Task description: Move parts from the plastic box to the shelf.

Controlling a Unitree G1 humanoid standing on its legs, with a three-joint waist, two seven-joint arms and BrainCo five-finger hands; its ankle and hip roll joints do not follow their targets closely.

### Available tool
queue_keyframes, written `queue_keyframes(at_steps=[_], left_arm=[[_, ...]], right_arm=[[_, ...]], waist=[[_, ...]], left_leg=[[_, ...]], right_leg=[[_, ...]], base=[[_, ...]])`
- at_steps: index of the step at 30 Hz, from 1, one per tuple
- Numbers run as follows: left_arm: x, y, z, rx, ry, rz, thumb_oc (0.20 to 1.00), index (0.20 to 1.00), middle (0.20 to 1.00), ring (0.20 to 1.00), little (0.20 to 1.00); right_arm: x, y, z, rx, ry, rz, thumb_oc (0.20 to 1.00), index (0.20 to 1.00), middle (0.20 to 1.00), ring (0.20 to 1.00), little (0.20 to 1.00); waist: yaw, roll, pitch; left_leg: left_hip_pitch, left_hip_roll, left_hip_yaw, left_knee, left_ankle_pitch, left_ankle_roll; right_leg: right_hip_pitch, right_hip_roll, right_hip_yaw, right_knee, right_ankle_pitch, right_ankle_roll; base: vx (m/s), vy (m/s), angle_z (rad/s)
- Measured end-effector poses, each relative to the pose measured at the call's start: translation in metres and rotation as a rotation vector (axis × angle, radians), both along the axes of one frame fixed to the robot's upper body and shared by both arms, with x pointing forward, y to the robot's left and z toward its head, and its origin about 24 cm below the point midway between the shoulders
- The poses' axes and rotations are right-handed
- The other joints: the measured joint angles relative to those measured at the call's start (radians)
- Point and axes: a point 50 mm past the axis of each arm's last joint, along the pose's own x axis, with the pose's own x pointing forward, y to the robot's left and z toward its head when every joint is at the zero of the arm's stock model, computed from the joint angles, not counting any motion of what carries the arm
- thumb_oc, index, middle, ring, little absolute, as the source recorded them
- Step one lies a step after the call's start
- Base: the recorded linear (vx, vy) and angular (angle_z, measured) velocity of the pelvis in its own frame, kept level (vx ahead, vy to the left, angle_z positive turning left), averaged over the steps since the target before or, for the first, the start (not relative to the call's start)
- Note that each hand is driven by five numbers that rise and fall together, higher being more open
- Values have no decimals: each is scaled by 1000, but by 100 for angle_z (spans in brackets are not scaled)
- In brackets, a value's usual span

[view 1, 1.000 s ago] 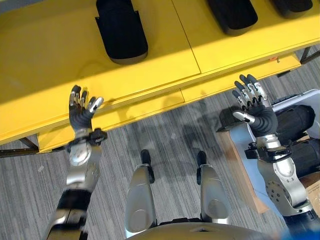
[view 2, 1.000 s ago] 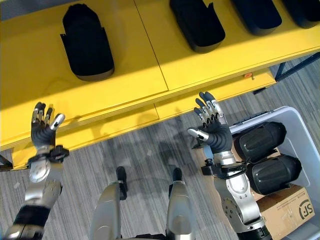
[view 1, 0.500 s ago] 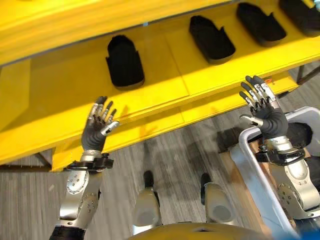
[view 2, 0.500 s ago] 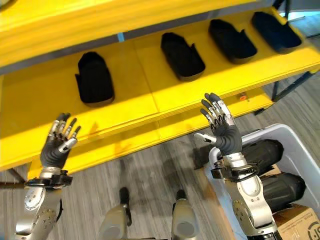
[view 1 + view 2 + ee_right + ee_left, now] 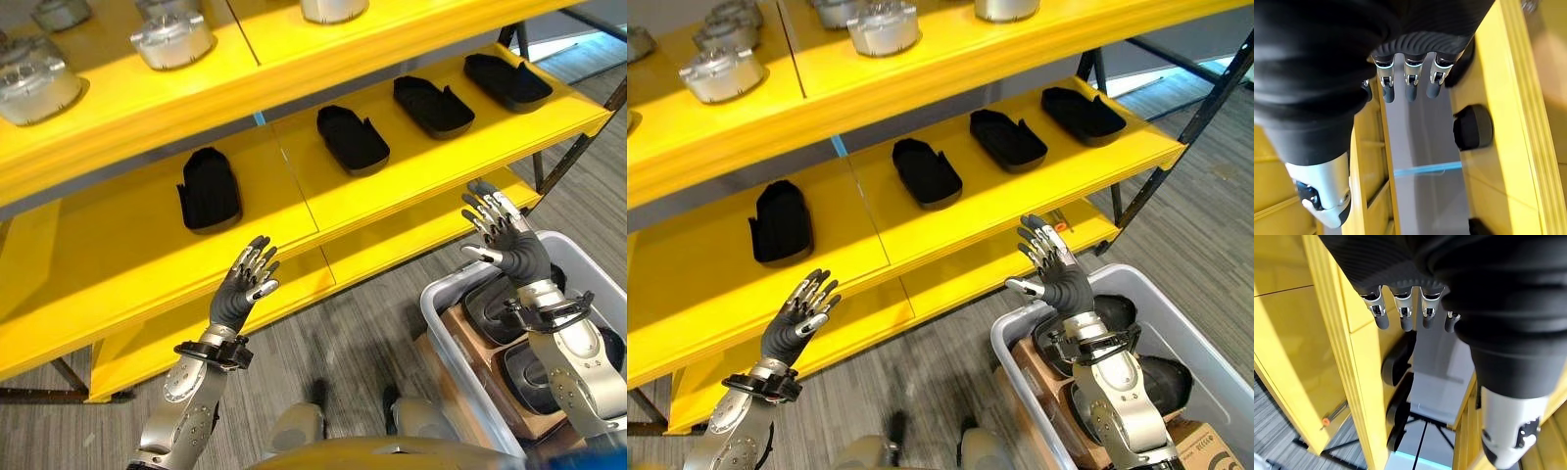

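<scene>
Yellow shelf [image 5: 147, 255] carries four black parts [image 5: 208, 191]; more lie in the plastic box [image 5: 1176, 313]. Left hand [image 5: 240, 289] and right hand [image 5: 505, 245]: fingers spread straight, holding nothing, raised before the shelf.

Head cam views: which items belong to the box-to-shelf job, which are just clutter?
Job:
- plastic box, black parts inside
- yellow shelf, four black parts already on it
- left hand, right hand, both open, empty

Not the job:
- silver metal parts on upper shelf
- cardboard in box
</scene>
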Motion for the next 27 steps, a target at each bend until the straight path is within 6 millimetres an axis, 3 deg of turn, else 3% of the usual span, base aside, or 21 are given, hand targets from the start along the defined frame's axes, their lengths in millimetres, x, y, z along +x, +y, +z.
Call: queue_keyframes(at_steps=[1, 2, 5, 9, 14, 15, 18, 21, 22, 23, 25, 26, 27], left_arm=[[-5, 2, -4, -1, 20, 12, 1000, 1000, 1000, 1000, 1000], [-5, 2, -3, 0, 21, 14, 1000, 1000, 1000, 1000, 1000], [-4, -1, -4, -3, 22, 3, 1000, 1000, 1000, 1000, 1000], [7, -4, 6, -6, -31, -9, 1000, 1000, 1000, 1000, 1000], [9, -5, 7, -8, -37, -8, 1000, 1000, 1000, 1000, 1000], [6, -4, 5, -6, -26, -2, 1000, 1000, 1000, 1000, 1000], [7, -4, 5, -6, -27, -4, 1000, 1000, 1000, 1000, 1000], [10, -6, 8, -2, -36, -4, 1000, 1000, 1000, 1000, 1000], [13, -6, 10, 0, -47, -1, 1000, 1000, 1000, 1000, 1000], [13, -5, 10, 3, -48, 15, 1000, 1000, 1000, 1000, 1000], [13, -1, 11, 15, -49, 48, 1000, 1000, 1000, 1000, 1000], [14, -1, 12, 13, -55, 56, 1000, 1000, 1000, 1000, 1000], [14, 1, 12, 21, -52, 62, 1000, 1000, 1000, 1000, 1000]], right_arm=[[0, 3, -6, 23, 21, -4, 1000, 1000, 1000, 1000, 1000], [0, 5, -9, 38, 34, -3, 1000, 1000, 1000, 1000, 1000], [1, 12, -12, 79, 42, 3, 1000, 1000, 1000, 1000, 1000], [2, 15, -13, 84, 48, 11, 1000, 1000, 1000, 1000, 1000], [2, 19, -15, 90, 59, 26, 1000, 1000, 1000, 1000, 1000], [2, 22, -16, 110, 61, 26, 1000, 1000, 1000, 1000, 1000], [1, 25, -18, 111, 68, 40, 1000, 1000, 1000, 1000, 1000], [4, 40, -19, 121, 80, 96, 1000, 1000, 1000, 1000, 1000], [8, 50, -17, 129, 72, 133, 1000, 1000, 1000, 1000, 1000], [14, 63, -12, 136, 55, 179, 1000, 1000, 1000, 1000, 1000], [20, 74, -6, 170, 25, 208, 1000, 1000, 1000, 1000, 1000], [20, 74, -6, 173, 26, 202, 1000, 1000, 1000, 1000, 1000], [21, 73, -8, 177, 35, 193, 1000, 1000, 1000, 1000, 1000]], waist=[[10, 8, -13], [6, -6, -20], [8, -42, -35], [-5, -32, -58], [-19, -33, -65], [-16, -39, -69], [-27, -39, -75], [-28, -40, -74], [-13, -42, -68], [9, -26, -62], [40, 1, -54], [42, 9, -53], [52, 10, -53]], left_leg=[[13, -11, -74, -5, -6, 44], [14, -14, -69, -8, -7, 43], [32, -3, -11, -46, -3, 44], [67, 3, 31, -84, 5, 50], [89, 15, 78, -107, 5, 50], [103, 21, 107, -115, 4, 49], [105, 29, 154, -126, 2, 49], [94, 42, 236, -123, -2, 56], [91, 52, 304, -121, -7, 60], [71, 84, 405, -116, -15, 71], [71, 123, 492, -114, -24, 74], [74, 135, 521, -119, -24, 71], [82, 142, 552, -117, -32, 64]], right_leg=[[-11, 35, 27, 20, -12, -2], [-22, 38, 41, 31, -16, 3], [-35, 42, 79, 36, -27, 14], [-17, 44, 126, 9, -18, 33], [-17, 56, 175, 5, -11, 47], [-17, 67, 211, 5, -8, 53], [-35, 70, 226, 11, -3, 59], [-70, 99, 321, 14, 26, 96], [-105, 79, 273, 14, 22, 93], [-142, 13, 79, 21, 35, 52], [-172, -111, -279, 71, 35, 34], [-154, -153, -364, 78, 32, 55], [-127, -199, -407, 60, 28, 65]], base=[[52, 59, -51], [46, 58, -70], [39, 69, -49], [58, 91, -30], [15, 74, -45], [-3, 86, -59], [-24, 86, -60], [-121, 36, -112], [-97, -36, -166], [-46, -38, -183], [15, -8, -160], [110, -2, -126], [100, -33, -125]])
